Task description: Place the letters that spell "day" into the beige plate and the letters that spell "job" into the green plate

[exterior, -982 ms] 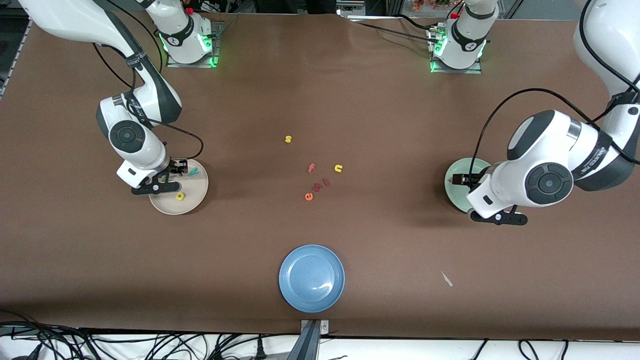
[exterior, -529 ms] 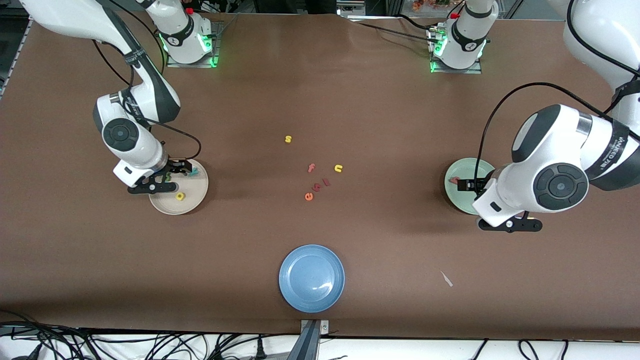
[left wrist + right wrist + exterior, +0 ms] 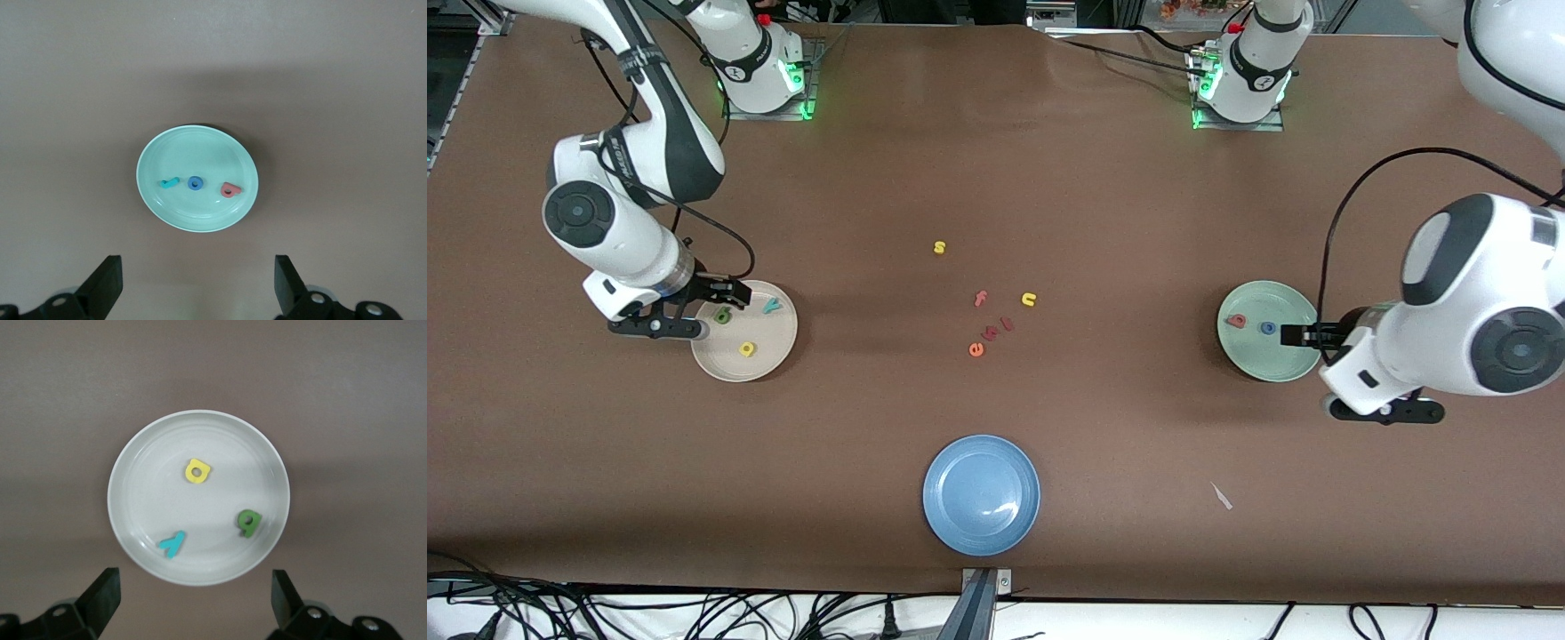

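Both claws gape wide, holding nothing. The left claw (image 3: 197,290) hangs over the green plate (image 3: 150,200)'s edge, the right claw (image 3: 193,607) over the beige plate (image 3: 127,513)'s.

In the front view, the beige plate (image 3: 776,352) with three letters (image 3: 746,348) sits mid-left, the green plate (image 3: 1276,360) with three letters (image 3: 1236,321) mid-right, loose letters (image 3: 991,333) at centre, another plate (image 3: 981,495) bottom centre.

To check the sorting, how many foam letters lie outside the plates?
6, all on the bare table midway between the arms: yellow s, pink f, yellow u, small pink letter, dark-red letter, orange e.
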`<state>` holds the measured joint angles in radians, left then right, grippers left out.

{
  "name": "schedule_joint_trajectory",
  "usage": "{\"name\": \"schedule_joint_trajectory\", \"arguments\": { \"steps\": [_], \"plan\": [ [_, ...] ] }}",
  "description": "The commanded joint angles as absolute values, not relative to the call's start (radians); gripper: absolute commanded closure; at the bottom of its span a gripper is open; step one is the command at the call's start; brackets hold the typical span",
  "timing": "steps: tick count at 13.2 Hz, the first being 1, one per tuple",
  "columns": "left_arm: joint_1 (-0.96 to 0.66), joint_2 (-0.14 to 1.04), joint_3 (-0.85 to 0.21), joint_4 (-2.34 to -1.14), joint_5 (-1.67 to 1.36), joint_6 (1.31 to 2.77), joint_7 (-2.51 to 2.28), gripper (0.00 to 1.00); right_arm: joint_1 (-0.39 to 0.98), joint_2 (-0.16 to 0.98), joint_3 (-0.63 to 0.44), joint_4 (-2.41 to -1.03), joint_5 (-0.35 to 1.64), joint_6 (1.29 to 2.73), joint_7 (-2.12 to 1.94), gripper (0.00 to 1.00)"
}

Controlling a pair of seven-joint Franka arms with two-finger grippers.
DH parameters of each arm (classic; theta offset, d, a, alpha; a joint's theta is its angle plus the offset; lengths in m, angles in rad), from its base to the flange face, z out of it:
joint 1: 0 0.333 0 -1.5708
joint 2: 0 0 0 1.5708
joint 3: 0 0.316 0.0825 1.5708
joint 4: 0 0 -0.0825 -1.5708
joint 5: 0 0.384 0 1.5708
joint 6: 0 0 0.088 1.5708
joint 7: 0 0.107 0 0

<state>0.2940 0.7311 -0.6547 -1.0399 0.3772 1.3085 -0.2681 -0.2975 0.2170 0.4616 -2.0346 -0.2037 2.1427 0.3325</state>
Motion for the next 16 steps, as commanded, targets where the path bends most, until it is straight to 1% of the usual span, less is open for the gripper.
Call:
{"name": "schedule_joint_trajectory", "arguments": {
  "steps": [1, 3, 5, 6, 8, 10, 11, 13, 16],
  "plan": [
    [0.209, 0.671, -0.441, -0.996, 0.188, 1.284, -0.191, 0.0, -0.302, 0.157, 0.469, -1.978, -0.097, 2.013, 0.241, 0.0],
    [0.157, 0.606, -0.265, -1.008, 0.036, 1.296, -0.096, 0.0, -0.302, 0.137, 0.468, -1.896, -0.077, 1.892, 0.21, 0.0],
    [0.111, 0.569, -0.142, -1.029, -0.062, 1.325, -0.058, 0.0, -0.302, 0.1, 0.466, -1.84, -0.077, 1.803, 0.209, 0.0],
    [0.088, 0.543, -0.124, -1.072, -0.063, 1.357, -0.058, 0.0, -0.302, 0.081, 0.466, -1.818, -0.077, 1.761, 0.207, 0.0],
    [0.057, 0.436, -0.078, -1.243, -0.067, 1.504, -0.058, 0.0, -0.302, 0.055, 0.459, -1.758, -0.074, 1.668, 0.163, 0.0],
    [0.061, 0.327, -0.078, -1.439, -0.069, 1.68, -0.057, 0.0, -0.295, 0.045, 0.421, -1.683, -0.075, 1.573, 0.097, 0.0],
    [0.066, 0.289, -0.078, -1.504, -0.069, 1.739, -0.057, 0.0, -0.267, 0.044, 0.382, -1.648, -0.075, 1.54, 0.069, 0.0],
    [0.066, 0.285, -0.078, -1.499, -0.067, 1.737, -0.057, 0.0, -0.215, 0.046, 0.287, -1.608, -0.071, 1.511, -0.004, 0.0],
    [0.069, 0.287, -0.08, -1.485, -0.063, 1.733, -0.06, 0.0, -0.108, 0.044, 0.139, -1.605, -0.052, 1.508, -0.06, 0.0]
  ]
}}
